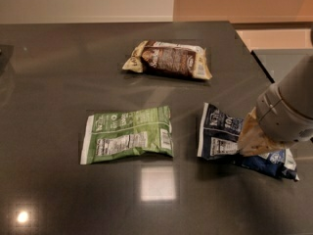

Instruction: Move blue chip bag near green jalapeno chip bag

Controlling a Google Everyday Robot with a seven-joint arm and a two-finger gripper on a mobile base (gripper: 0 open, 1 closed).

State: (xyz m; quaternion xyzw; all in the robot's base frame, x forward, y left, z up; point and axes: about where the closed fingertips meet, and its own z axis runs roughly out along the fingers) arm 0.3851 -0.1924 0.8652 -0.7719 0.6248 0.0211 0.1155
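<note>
End effector point(253, 140) pinches blue chip bag point(218, 132) by right half, so free edge leads toward green jalapeno chip bag point(128, 135)

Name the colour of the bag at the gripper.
Dark navy with white lettering: the blue chip bag, camera view, with the gripper on its right half.

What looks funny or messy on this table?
The blue chip bag near the right edge of the table looks odd. It is crumpled and bent, with its left end tipped up, and the gripper is pinching its middle. The green bag and brown bag lie flat.
</note>
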